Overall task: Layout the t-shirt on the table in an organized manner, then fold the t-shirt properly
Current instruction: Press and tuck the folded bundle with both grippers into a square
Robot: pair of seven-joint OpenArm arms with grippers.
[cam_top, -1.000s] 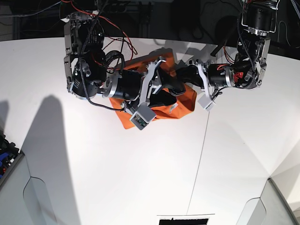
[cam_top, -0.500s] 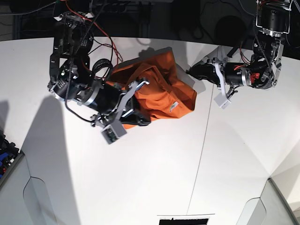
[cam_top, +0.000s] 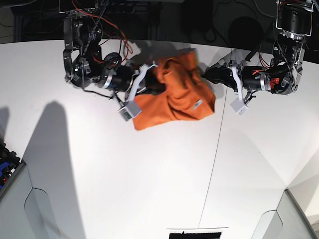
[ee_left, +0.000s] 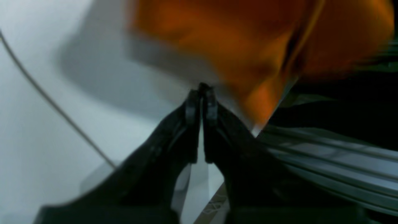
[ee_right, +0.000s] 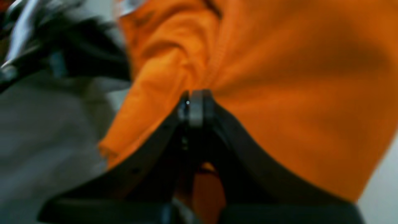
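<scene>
white counter [cam_top: 149, 189] fills the frame; upper centre, right fingers [ee_right: 196, 102] pinch the bunched orange t-shirt [cam_top: 174, 94]; left fingers [ee_left: 201, 102] closed, holding nothing.

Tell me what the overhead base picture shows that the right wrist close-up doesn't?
Only the base view shows much of both arms, the whole white table with its dark seam, and the left gripper shut, apart from the shirt. Only the right wrist view shows the right gripper shut on the cloth up close. Both show the crumpled orange t-shirt.
</scene>
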